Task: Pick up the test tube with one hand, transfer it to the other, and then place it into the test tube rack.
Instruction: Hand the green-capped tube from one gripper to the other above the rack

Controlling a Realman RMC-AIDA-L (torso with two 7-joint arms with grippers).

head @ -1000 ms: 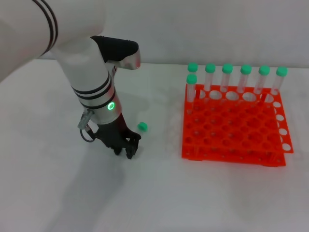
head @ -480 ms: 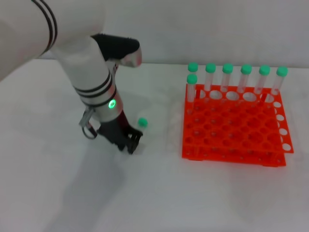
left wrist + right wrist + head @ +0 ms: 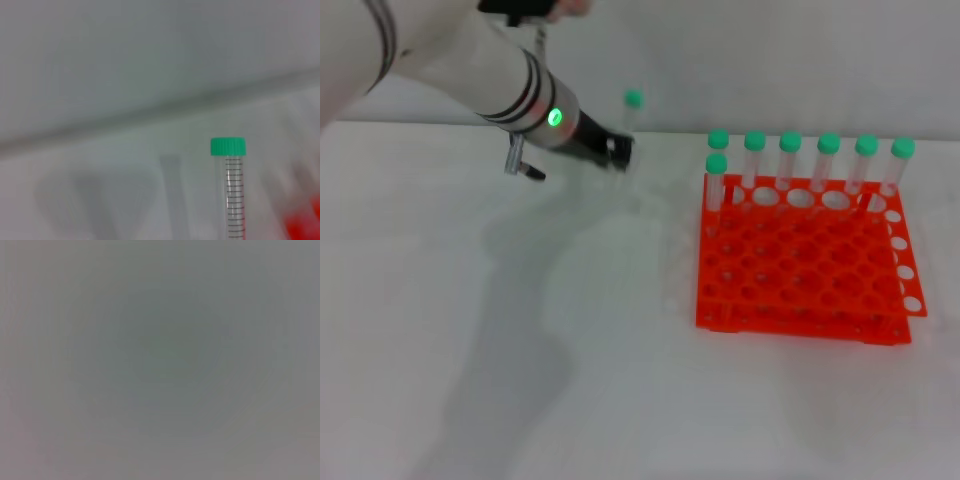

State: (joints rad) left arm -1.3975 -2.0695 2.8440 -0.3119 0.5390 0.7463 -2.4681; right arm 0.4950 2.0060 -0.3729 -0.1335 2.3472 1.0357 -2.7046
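The test tube (image 3: 629,122) is clear, with fine black graduation lines and a green cap. The left end effector (image 3: 618,152) is black, on a white arm (image 3: 470,60) with black bands and a glowing green ring light (image 3: 555,117). The test tube rack (image 3: 802,262), on the right, is bright orange-red with rows of round holes. Seven clear, green-capped tubes (image 3: 790,160) stand along its far side. The desk (image 3: 520,380) is white.
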